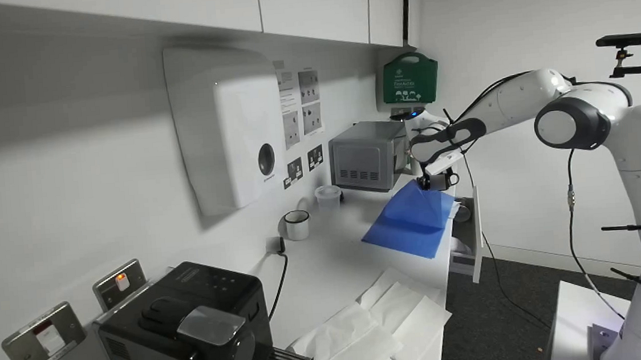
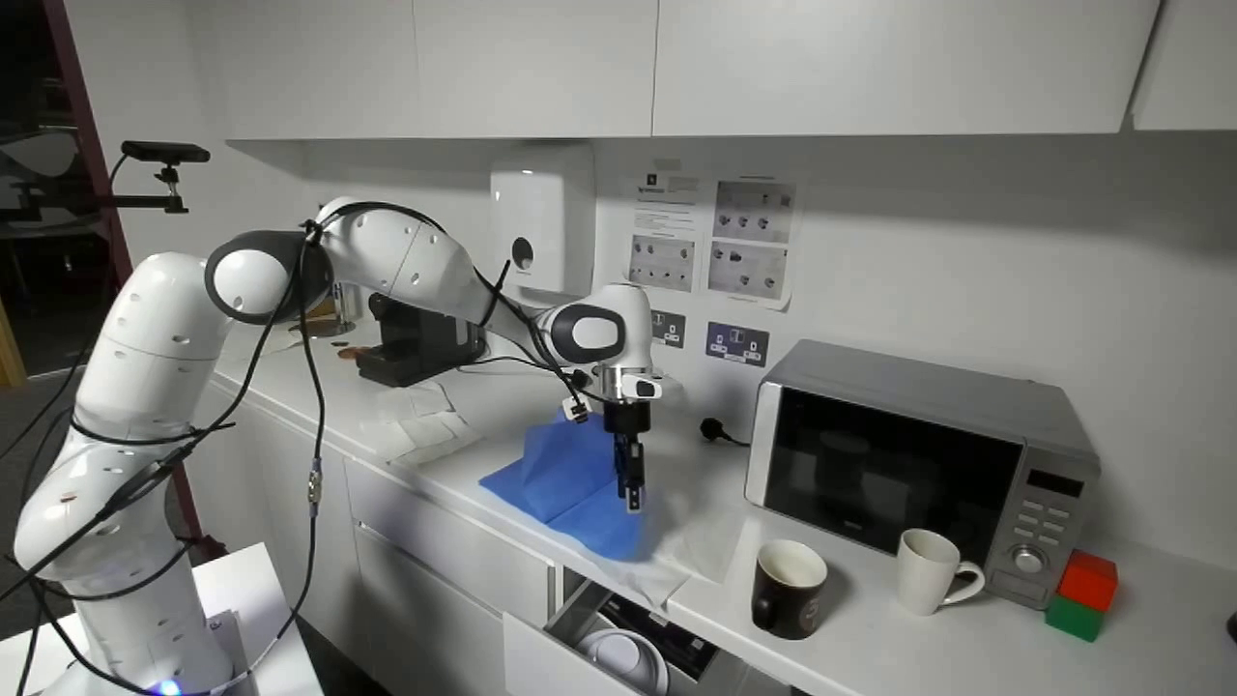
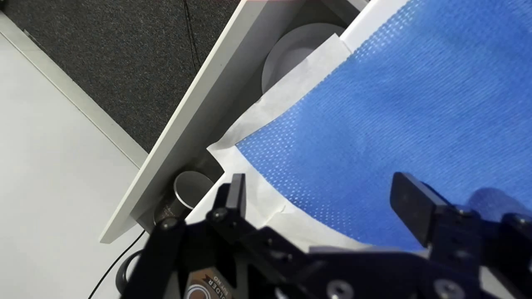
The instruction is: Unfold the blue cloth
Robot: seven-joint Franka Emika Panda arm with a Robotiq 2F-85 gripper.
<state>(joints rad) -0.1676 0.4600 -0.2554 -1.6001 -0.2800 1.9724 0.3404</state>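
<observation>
The blue cloth (image 1: 407, 227) lies spread on the white counter, with creases and a raised ridge across it. It also shows in an exterior view (image 2: 570, 483) and fills the right of the wrist view (image 3: 399, 116). I cannot tell whether any layer is still doubled. My gripper (image 3: 320, 195) is open, with nothing between its fingers. It points down over the cloth's edge on the microwave side, as an exterior view (image 2: 631, 493) shows. In the wrist view one finger is over the white sheet beside the cloth and the other over the cloth. The height above the cloth is unclear.
White paper (image 2: 667, 580) lies partly under the cloth at the counter's front edge. An open drawer (image 2: 551, 657) juts out below. A microwave (image 2: 889, 464), dark mug (image 2: 790, 592) and white mug (image 2: 923, 570) stand beyond. Folded paper towels (image 1: 378, 330) and a coffee machine (image 1: 195, 327) are opposite.
</observation>
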